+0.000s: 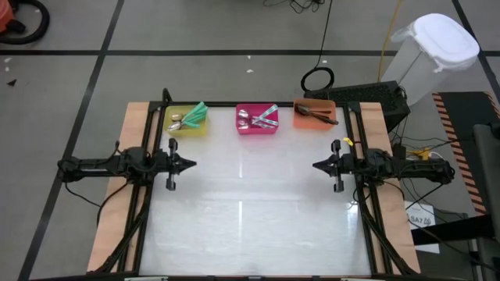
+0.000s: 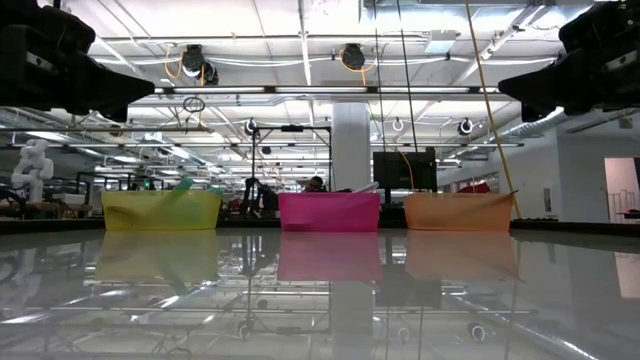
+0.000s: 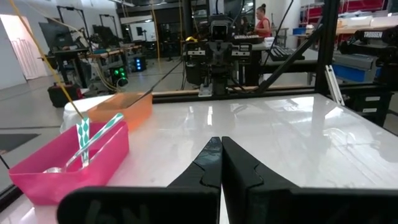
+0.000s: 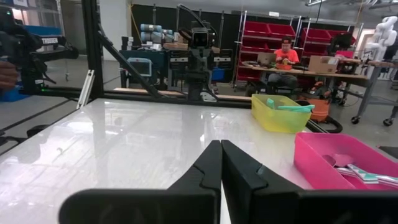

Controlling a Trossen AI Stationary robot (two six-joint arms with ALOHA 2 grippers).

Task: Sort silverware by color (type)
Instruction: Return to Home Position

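left gripper [image 1: 188, 164] pinched closed, empty, left | right gripper [image 1: 318, 165] pinched closed, empty, right | silverware [image 1: 258, 119] inside far bins [image 1: 258, 132]

Open bench [image 1: 250, 222] between left pincer [image 1: 191, 164] and right pincer [image 1: 315, 165]; yellow bin [image 1: 191, 131], pink bin [image 1: 258, 131], orange bin [image 1: 308, 122] block far edge.

Site: open-plan robotics lab. Evidence: high exposed ceiling with strip lights and cable runs [image 2: 300, 30], racks of red plastic storage bins [image 4: 261, 31], a white humanoid robot [image 2: 30, 165] and a person seated at a cluttered workbench [image 4: 286, 56]. Grey concrete floor marked with black tape lines [image 1: 195, 31] surrounds the glossy white tabletop [image 1: 250, 211].
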